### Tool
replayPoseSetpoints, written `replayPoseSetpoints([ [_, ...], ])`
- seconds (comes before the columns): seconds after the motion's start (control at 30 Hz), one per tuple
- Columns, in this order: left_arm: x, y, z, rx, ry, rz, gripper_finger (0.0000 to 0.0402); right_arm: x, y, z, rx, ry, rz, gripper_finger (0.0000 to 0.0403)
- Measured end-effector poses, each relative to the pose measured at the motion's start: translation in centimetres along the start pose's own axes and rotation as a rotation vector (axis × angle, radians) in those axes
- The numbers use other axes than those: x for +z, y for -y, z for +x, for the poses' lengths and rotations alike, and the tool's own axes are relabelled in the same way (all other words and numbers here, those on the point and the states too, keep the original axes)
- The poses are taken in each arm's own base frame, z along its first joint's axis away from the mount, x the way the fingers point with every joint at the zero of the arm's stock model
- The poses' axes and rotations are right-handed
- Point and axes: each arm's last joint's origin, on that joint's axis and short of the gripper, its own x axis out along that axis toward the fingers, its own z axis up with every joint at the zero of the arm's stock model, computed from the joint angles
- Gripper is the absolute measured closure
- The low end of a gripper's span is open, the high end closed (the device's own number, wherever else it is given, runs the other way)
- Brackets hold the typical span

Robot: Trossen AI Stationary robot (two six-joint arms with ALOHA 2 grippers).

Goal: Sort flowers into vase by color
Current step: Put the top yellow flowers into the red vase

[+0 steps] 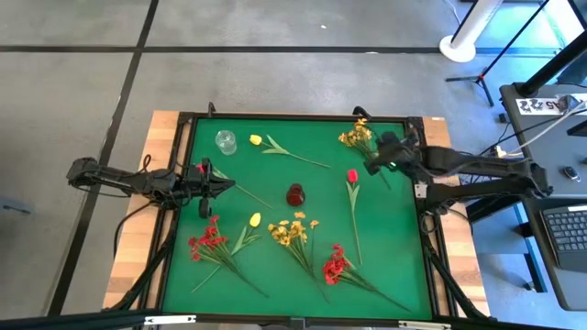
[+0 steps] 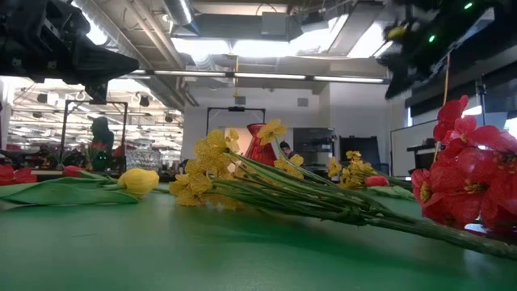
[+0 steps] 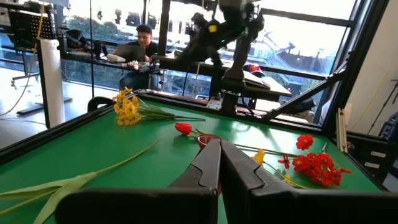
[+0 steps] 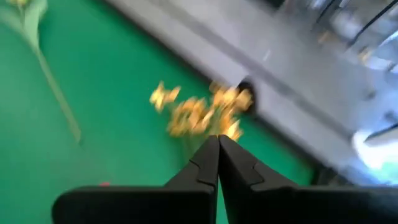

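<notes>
High view shows the flowers [image 1: 298,234] all lying loose on the green table [image 1: 404,266], neither the red vase [image 1: 295,194] nor the clear one [image 1: 226,141] filled. Left gripper [image 1: 227,186] near the left edge and right gripper [image 1: 369,166] over the far-right yellow spray [image 1: 358,137] are both closed and empty. Descending closed could shove the thin stems aside.

A robotics lab in an open office-like hall: a green-covered worktop [image 1: 275,197] stands on grey floor, a person [image 3: 142,46] sits at a desk beyond it (before big windows), with a keyboard [image 1: 569,234] and exposed ceiling ducts [image 2: 234,24].
</notes>
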Motion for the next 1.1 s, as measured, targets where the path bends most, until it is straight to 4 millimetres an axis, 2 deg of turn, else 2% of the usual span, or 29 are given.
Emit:
replayPoseSetpoints([
  [0.17,0.0,0.0,0.0,0.000,0.001,0.000,0.0401,-0.3,0.7,4.6,0.116,-0.203,0.007,0.0393],
  [0.37,0.0,0.0,0.0,0.000,0.000,0.000,0.0401,0.3,2.4,7.7,0.141,-0.230,0.044,0.0393],
  [0.5,0.0,0.0,0.0,0.000,0.000,0.000,0.0401,0.0,3.5,8.5,0.123,-0.276,0.076,0.0393],
  [0.63,0.0,0.0,0.0,0.000,0.000,0.000,0.0401,-0.2,4.0,8.8,0.107,-0.305,0.029,0.0393],
  [0.77,0.0,0.0,0.0,0.000,0.000,0.000,0.0401,-0.4,4.0,8.7,0.098,-0.321,0.009,0.0393],
  [0.93,0.0,0.0,0.0,0.000,0.000,-0.001,0.0401,-0.2,4.0,8.8,0.096,-0.306,0.093,0.0393],
  [1.1,0.0,0.0,0.0,0.000,0.000,0.000,0.0401,-0.6,3.6,9.0,0.183,-0.334,0.131,0.0392],
])
